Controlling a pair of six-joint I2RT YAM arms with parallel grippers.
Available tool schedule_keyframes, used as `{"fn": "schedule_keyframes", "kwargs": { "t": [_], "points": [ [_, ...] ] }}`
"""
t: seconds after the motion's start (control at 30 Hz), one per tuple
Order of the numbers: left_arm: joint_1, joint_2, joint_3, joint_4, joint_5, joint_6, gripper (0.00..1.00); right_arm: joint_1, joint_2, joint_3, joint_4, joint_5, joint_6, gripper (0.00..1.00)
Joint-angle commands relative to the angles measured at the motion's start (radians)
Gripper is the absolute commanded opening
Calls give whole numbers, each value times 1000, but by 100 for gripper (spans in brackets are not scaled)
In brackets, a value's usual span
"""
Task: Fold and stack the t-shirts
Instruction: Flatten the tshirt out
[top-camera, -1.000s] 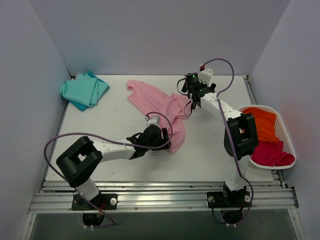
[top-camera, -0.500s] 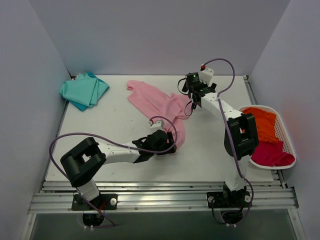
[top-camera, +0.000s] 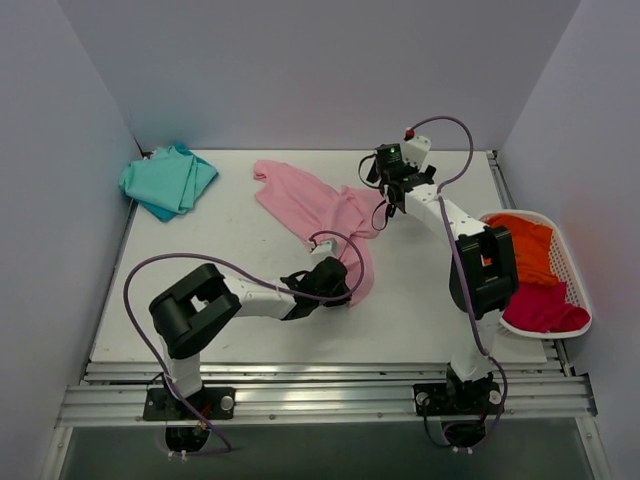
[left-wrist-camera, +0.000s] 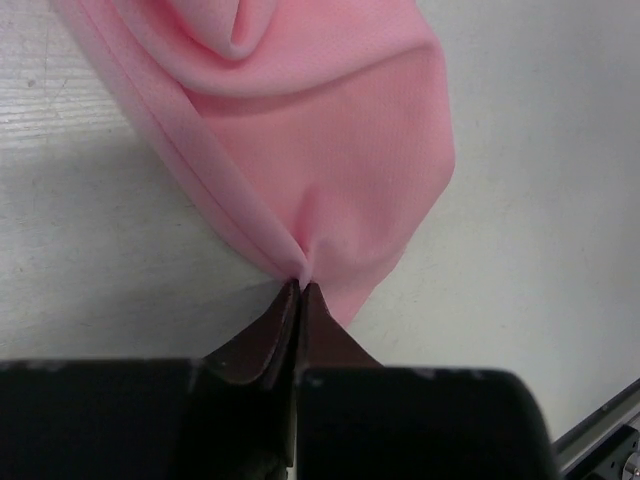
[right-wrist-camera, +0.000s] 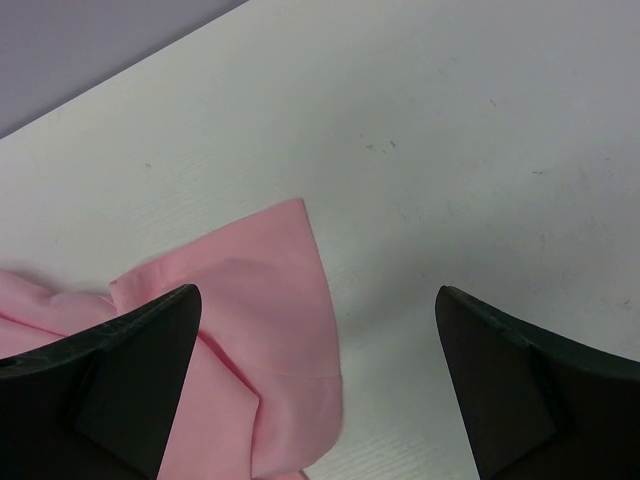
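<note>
Four shirts, top view: pink shirt (top-camera: 315, 205) lies rumpled; teal shirt (top-camera: 170, 180) well left of it; orange shirt (top-camera: 525, 250) and magenta shirt (top-camera: 540, 308) in basket (top-camera: 578, 278) well right of it. Left gripper (top-camera: 348, 288) at its near end, right gripper (top-camera: 385, 200) at its right corner.
Left wrist: fingers (left-wrist-camera: 262, 340) clenched, pinching pink shirt's edge.
Right wrist: fingers (right-wrist-camera: 130, 350) spread wide over pink shirt's corner, grasping nothing.
</note>
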Motion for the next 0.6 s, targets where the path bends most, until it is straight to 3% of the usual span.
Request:
{"fn": "schedule_keyframes", "kwargs": {
  "t": [0.0,0.07,0.2,0.33,0.57],
  "points": [
    [6,13,15,24,8,26,2,-14,-12,7,15,11,10,100],
    [8,-48,-21,12,-4,32,2,-16,-12,4,15,8,12,100],
    [2,-281,-181,-135,-214,1,2,-5,-38,-11,36,-41,19,99],
    [13,-470,-341,-226,-311,-45,2,62,-58,-46,117,-121,21,97],
    [23,-400,-370,-212,-314,-63,2,216,61,58,125,-221,68,93]
  ]
}}
